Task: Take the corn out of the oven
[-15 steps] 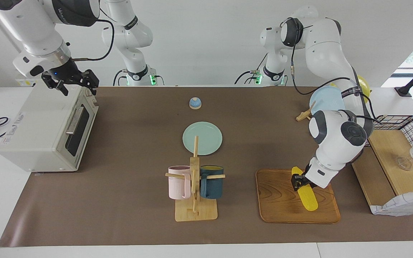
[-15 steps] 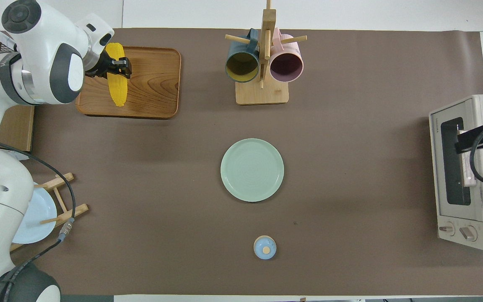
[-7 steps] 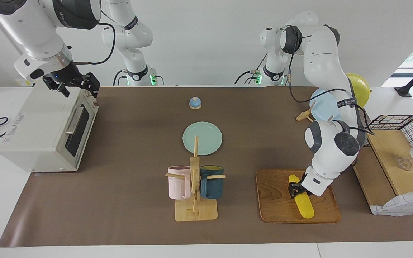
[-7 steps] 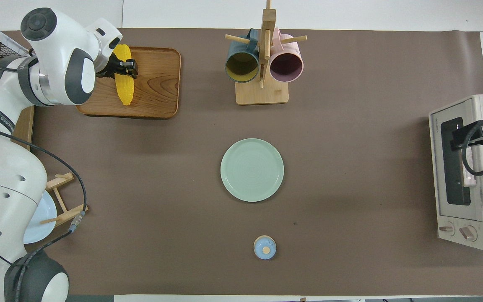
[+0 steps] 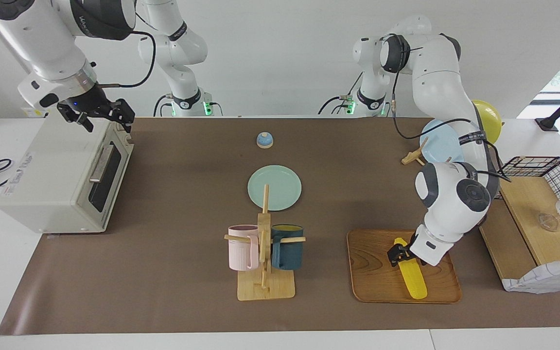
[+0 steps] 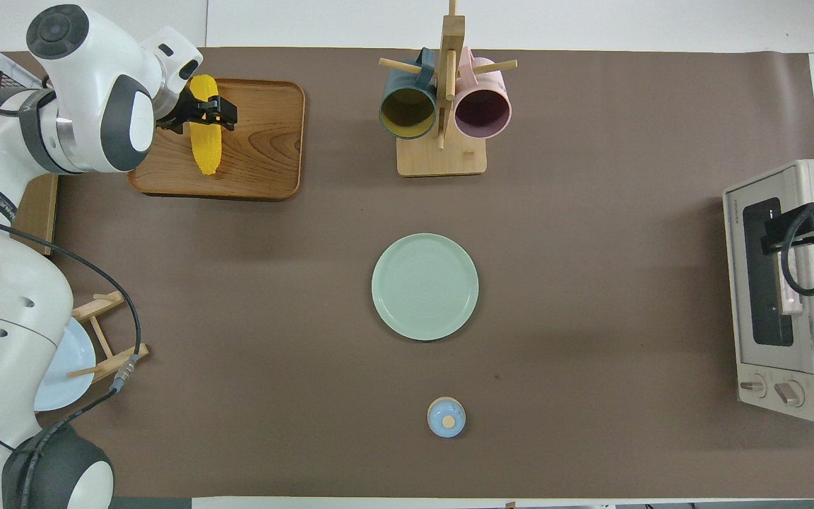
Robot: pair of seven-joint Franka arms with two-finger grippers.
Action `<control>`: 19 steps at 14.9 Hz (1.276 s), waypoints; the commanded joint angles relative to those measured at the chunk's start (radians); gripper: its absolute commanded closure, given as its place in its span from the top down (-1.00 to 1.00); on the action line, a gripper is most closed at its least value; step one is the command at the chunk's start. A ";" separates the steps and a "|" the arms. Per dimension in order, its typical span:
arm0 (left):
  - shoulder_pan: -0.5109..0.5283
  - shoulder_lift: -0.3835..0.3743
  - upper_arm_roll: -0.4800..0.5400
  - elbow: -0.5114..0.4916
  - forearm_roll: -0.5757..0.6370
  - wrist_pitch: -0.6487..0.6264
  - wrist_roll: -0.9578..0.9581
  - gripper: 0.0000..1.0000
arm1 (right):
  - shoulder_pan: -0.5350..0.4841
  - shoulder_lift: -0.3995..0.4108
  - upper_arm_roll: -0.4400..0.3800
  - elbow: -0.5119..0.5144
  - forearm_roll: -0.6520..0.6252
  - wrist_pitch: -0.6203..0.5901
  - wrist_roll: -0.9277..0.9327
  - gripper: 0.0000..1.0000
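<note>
Brown matting [image 5: 173, 204] covers the table under a white wall. On it, the corn [image 5: 410, 275] lies flat on a wooden tray [image 5: 375, 272] at the left arm's end, out of the oven [image 5: 61, 177], whose door is closed at the right arm's end. The left gripper [image 5: 398, 253] straddles the cob's upper end with fingers spread, not clamping it. The right gripper [image 5: 96, 115] hangs open over the oven's top. Between them stand 1 green plate [image 5: 274, 187] and 2 mugs on a wooden rack [image 5: 264, 253].
</note>
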 commanded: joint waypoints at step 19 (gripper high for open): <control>-0.012 -0.830 0.005 -0.562 0.020 -0.485 -0.135 1.00 | -0.006 0.006 0.000 0.017 0.024 -0.017 0.015 1.00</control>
